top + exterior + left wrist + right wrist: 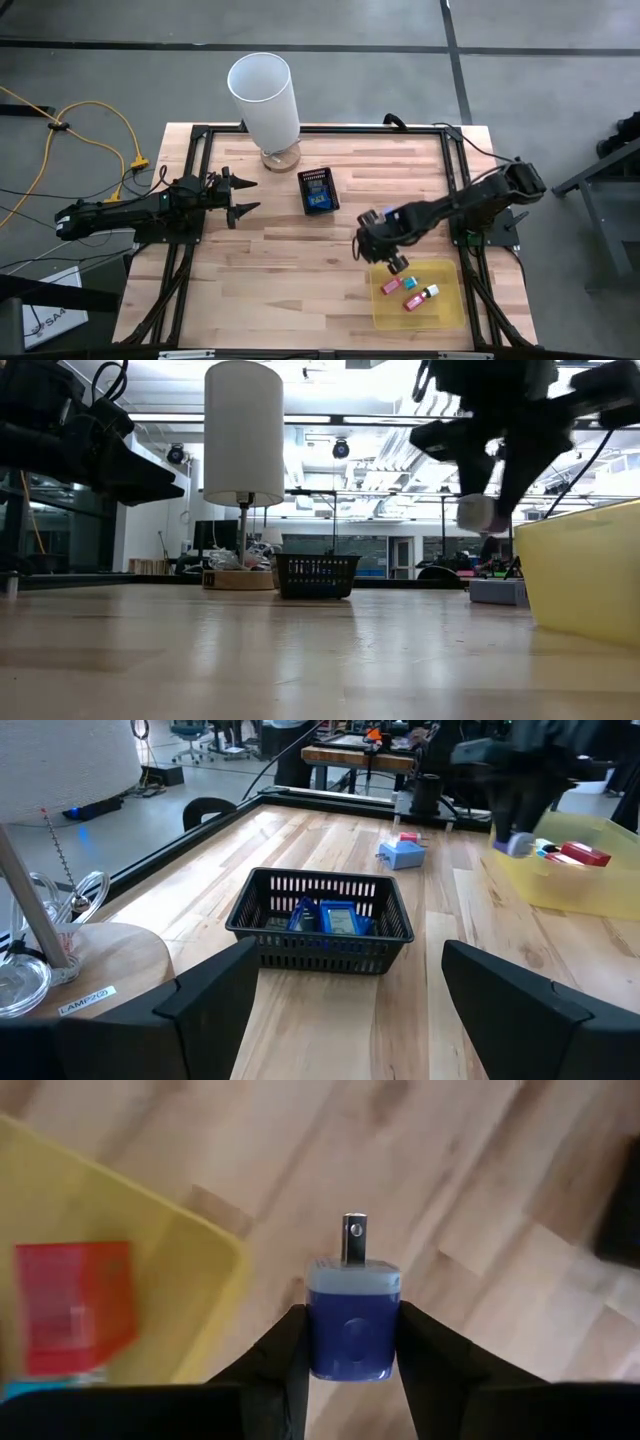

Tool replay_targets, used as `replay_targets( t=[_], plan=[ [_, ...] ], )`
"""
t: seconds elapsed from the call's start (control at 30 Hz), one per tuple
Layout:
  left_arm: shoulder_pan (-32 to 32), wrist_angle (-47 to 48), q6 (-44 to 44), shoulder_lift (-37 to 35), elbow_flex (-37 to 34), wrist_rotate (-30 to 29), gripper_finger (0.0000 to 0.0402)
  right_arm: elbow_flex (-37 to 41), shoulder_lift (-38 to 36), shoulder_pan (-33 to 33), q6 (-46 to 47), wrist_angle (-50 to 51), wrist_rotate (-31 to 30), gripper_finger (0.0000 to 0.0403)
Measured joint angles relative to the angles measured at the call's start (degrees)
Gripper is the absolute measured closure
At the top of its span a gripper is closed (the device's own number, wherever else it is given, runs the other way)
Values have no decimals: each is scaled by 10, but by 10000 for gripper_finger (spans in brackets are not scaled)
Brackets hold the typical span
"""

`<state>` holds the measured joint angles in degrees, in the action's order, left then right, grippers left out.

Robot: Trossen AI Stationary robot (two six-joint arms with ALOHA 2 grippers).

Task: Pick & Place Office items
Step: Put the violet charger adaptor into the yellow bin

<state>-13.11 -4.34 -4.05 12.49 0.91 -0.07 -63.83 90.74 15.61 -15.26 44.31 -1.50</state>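
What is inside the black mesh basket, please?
The basket holds blue items, at least two, lying close together. The left wrist view shows only their tops; the near mesh wall covers the lower parts, so anything beneath them cannot be seen.

A small blue block-shaped plug adapter with a metal prong (351,1317) is pinched between the right gripper's (397,262) fingers, held in the air just outside a corner of the flat translucent yellow tray (455,315). Inside that tray lie a red block (390,286), a pale blue piece (409,283) beside it, and a red-and-white piece (421,297). Well apart from the tray, blue items (330,918) lie in the black mesh basket (385,942).
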Motion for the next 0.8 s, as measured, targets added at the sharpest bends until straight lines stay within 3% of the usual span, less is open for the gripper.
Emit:
replay_targets(
  t=[0.17,0.33,0.8],
  plan=[
    [0,0,0,0,0,0,94,0,0,43,29,0,-7,291],
    [0,0,0,0,0,0,94,0,-1,78,35,2,-54,292],
    [0,0,0,0,0,0,94,0,-47,87,71,2,-74,292]
  ],
)
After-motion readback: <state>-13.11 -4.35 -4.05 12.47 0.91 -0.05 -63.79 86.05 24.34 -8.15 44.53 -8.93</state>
